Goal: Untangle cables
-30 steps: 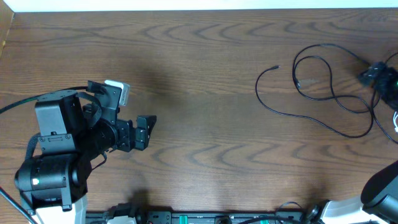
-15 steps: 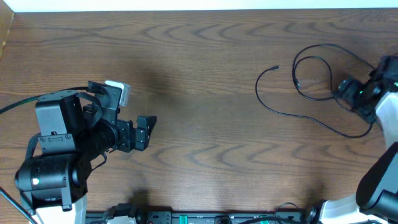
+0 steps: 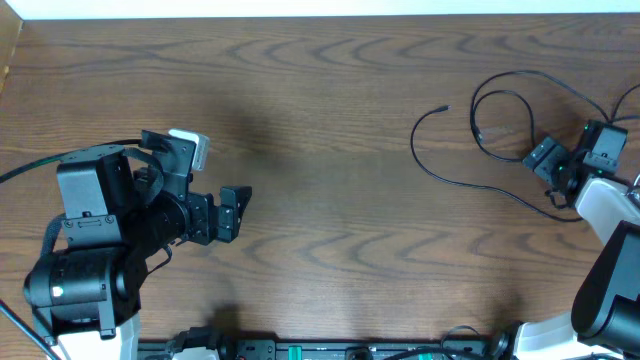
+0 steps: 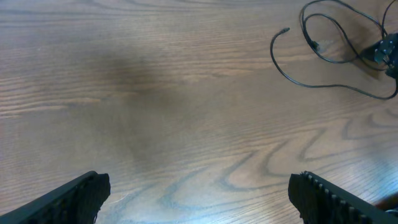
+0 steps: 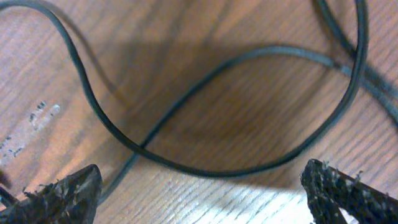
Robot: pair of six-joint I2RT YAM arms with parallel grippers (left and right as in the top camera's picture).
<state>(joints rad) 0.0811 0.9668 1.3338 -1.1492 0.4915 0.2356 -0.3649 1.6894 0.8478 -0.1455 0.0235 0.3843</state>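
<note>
Thin black flexible cable (image 3: 450,182) lay in loose loops on the brown wood-grain table (image 3: 330,100), directly under and around the right tool (image 3: 572,150). Its small plug end (image 3: 445,108) lay free, well out beyond that tool.

The right tool (image 5: 202,186) stood wide open, low over the cable and gripping nothing. In the right wrist view two strands ran between its fingertips (image 5: 62,190) and crossed each other at one point (image 5: 142,147).

The left tool (image 3: 232,212) was also spread wide and empty. It was well apart from the cable, which showed only far ahead of it in the left wrist view (image 4: 283,71).

No white cable could be made out in any view.

Assessment: the work appeared to be at an early stage. The loops overlapped and at least one crossing remained. No strand was held, lifted or drawn straight. Judged outstanding: gripping a strand, pulling the loops apart and laying the cable out clear of itself.
</note>
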